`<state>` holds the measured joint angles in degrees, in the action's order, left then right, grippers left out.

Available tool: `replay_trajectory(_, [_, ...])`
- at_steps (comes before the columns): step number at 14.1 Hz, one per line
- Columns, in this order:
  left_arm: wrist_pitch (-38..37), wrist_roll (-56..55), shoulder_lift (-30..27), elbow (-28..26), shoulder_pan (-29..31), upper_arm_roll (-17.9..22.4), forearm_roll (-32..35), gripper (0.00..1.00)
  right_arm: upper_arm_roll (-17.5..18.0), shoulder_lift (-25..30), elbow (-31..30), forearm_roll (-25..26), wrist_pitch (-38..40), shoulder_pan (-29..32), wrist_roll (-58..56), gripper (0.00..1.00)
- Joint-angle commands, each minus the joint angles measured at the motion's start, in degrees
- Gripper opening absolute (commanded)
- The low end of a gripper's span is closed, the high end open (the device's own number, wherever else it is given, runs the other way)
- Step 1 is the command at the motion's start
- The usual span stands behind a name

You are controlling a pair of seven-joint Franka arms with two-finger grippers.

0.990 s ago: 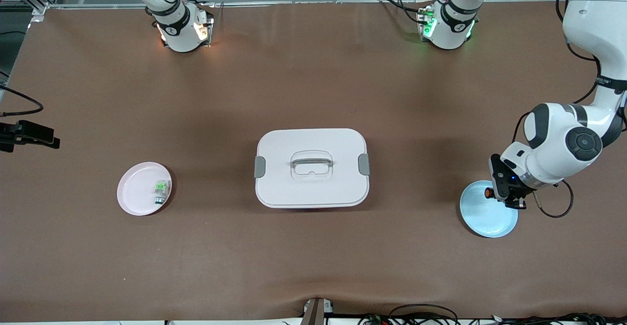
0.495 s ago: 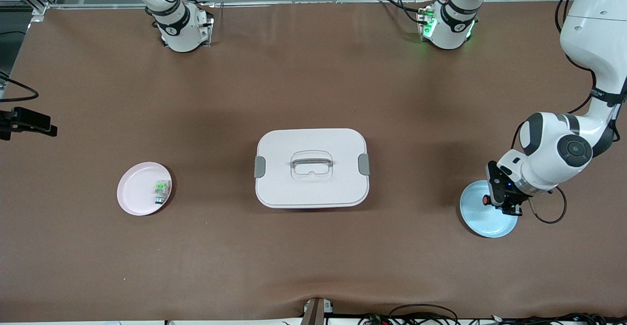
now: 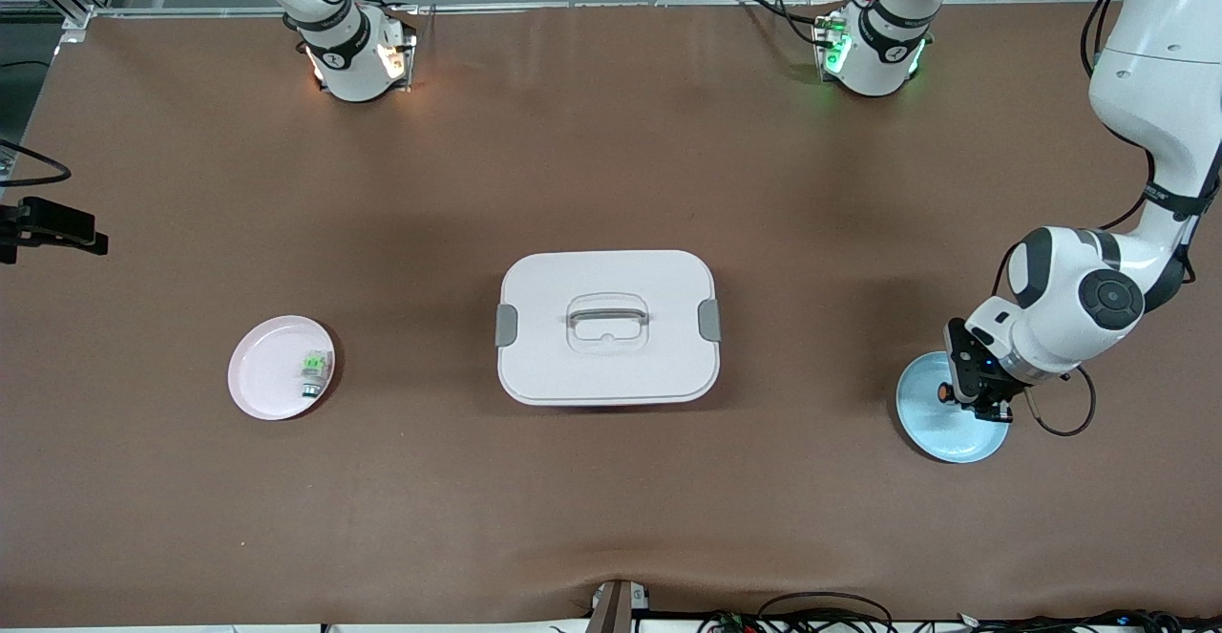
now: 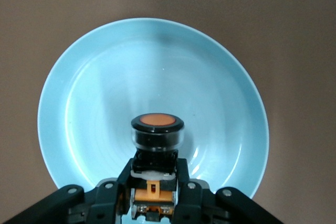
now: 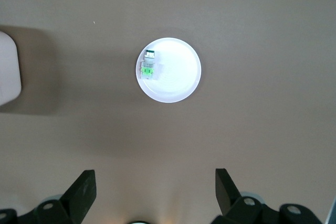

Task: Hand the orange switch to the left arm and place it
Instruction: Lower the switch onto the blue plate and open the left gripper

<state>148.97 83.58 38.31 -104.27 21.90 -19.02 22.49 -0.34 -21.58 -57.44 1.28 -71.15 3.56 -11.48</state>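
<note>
**Desk:** What sits nearest the camera edge of the surface?

**Photographer:** The blue plate, toward the left arm's end. Over it hangs the left claw, clamped on the orange switch. In the left wrist view the switch is pinched by its body between the fingers, its orange button end pointing out over the plate.

**Desk:** Is the switch touching the plate?

**Photographer:** I cannot tell; it is low over the plate's middle.

**Desk:** And next?

**Photographer:** A pink plate toward the right arm's end, carrying a small green-and-silver component at its rim on the box side. Between the plates, mid-surface, stands the white box, lid on, grey latches at both ends, grey handle on top, well apart from either plate.

**Desk:** The right arm?

**Photographer:** It waits. Its claw is high above the pink plate, fingers spread wide and holding nothing. Both bases stand along the surface's edge farthest from the camera.
</note>
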Motion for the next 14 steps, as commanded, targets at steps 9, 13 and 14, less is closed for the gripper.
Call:
replay_trajectory(9, [5.1, 1.67, 2.21, 0.39, 1.22, -0.32, 3.97, 1.0, 0.43, 0.4, -0.31, 1.19, -0.39, 1.18, -3.37, 1.0])
replay_trajectory(13, [5.28, 2.11, 2.13, 0.38, 2.01, -0.41, 3.88, 1.0, 0.52, 0.4, -0.31, 1.1, -0.48, 1.62, -3.46, 1.0])
replay_trajectory(14, [5.28, 2.37, 1.86, 0.39, 2.01, -0.49, 3.88, 1.0, 0.52, 0.4, -0.31, 1.1, -0.48, 1.62, -3.46, 1.0])
